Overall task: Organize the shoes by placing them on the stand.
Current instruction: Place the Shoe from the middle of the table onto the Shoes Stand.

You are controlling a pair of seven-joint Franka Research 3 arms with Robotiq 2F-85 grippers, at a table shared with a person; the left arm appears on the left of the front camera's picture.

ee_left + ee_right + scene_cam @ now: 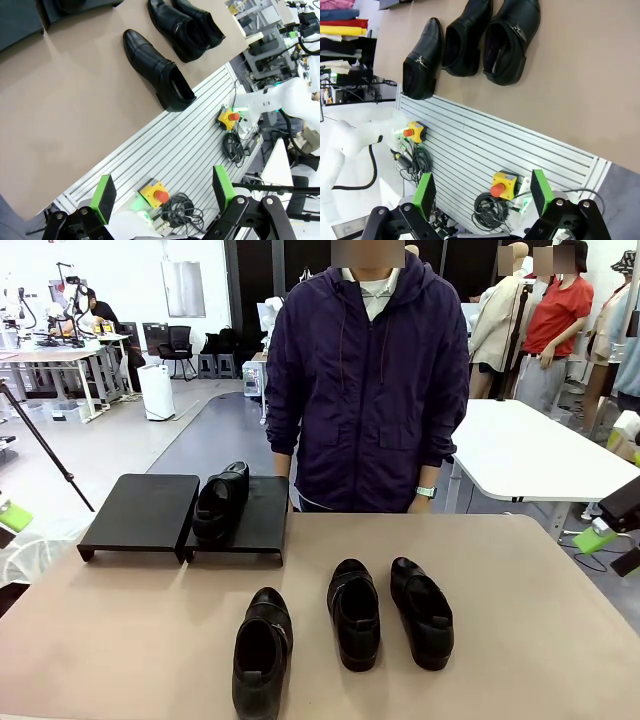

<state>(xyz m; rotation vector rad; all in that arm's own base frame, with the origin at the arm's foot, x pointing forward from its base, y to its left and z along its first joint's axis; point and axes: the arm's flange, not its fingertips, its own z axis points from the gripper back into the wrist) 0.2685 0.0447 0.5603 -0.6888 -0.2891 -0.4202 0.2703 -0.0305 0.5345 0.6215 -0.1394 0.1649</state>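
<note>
The black stand (140, 512) sits at the table's back left, its two sloped panels side by side. One black shoe (222, 502) rests on the left part of the right panel. Three shoes lie on the tan table in front: one near the front edge (262, 650), one in the middle (354, 613) and one to its right (422, 611). My left gripper (10, 518) hangs open off the table's left side, my right gripper (610, 538) open off the right side. In the left wrist view my left gripper (163, 192) is open and empty, with a shoe (159, 70) well beyond it. In the right wrist view my right gripper (482, 191) is open and empty, with three shoes (465, 40) far ahead of it.
A person in a dark purple jacket (365, 390) stands at the far edge, just right of the stand. Below the grippers lie a slatted metal base (165, 150), yellow stop buttons (154, 192) (502, 184) and cables. A white table (540, 455) stands behind at the right.
</note>
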